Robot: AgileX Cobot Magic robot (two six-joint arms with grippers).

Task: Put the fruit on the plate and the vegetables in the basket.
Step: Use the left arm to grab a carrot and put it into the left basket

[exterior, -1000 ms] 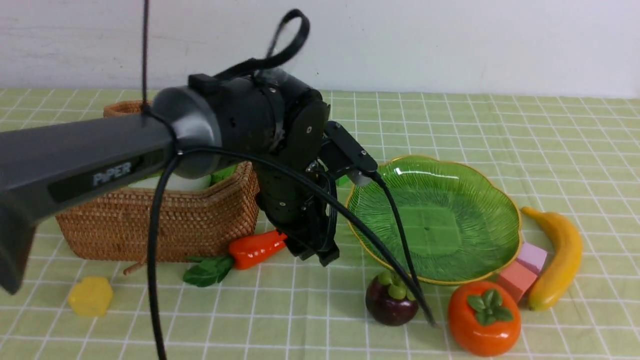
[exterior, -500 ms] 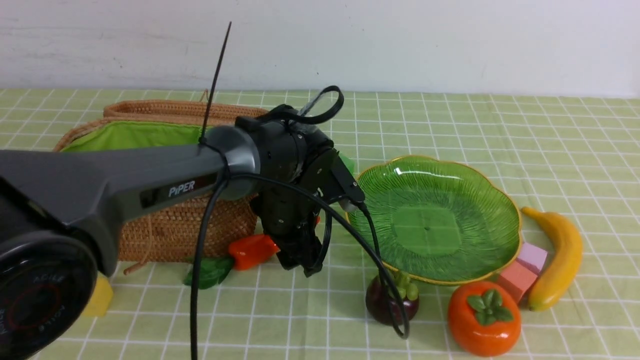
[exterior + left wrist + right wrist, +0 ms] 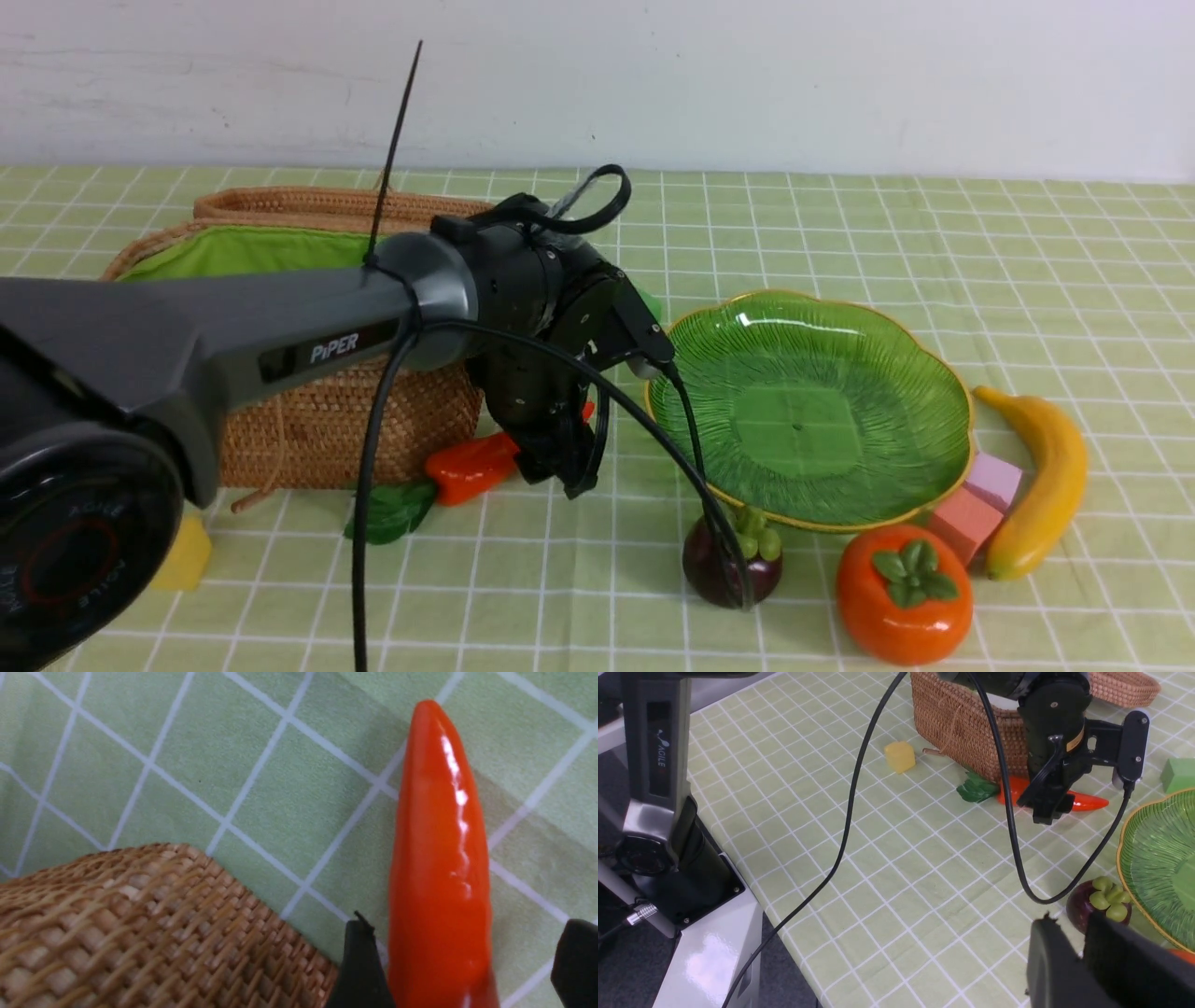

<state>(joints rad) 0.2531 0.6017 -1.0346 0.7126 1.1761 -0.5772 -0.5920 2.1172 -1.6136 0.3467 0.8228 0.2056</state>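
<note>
My left gripper (image 3: 555, 471) (image 3: 467, 963) is open and low over the cloth, its two fingers on either side of the long red-orange pepper (image 3: 467, 467) (image 3: 439, 835) without closing on it. The pepper lies against the front corner of the wicker basket (image 3: 327, 429), green leaves (image 3: 392, 509) pointing away from the gripper. The green glass plate (image 3: 808, 406) holds nothing. In front of it sit the purple mangosteen (image 3: 724, 565) and the orange persimmon (image 3: 901, 593); the banana (image 3: 1046, 485) lies at its right. My right gripper (image 3: 1066, 926) is partly open and empty, hovering near the mangosteen (image 3: 1097, 900).
A yellow block (image 3: 187, 555) lies left of the basket's front. Two pink blocks (image 3: 971, 513) sit between plate and banana, and a green block (image 3: 1178, 774) lies behind the plate. The left arm's black cable (image 3: 700, 485) droops across the mangosteen. The table edge and left arm base (image 3: 658, 812) show in the right wrist view.
The left arm has dropped and swung slightly left, bringing its gripper down over the pepper's middle. The basket's green lining has come into view behind the arm. Nothing else moved.
</note>
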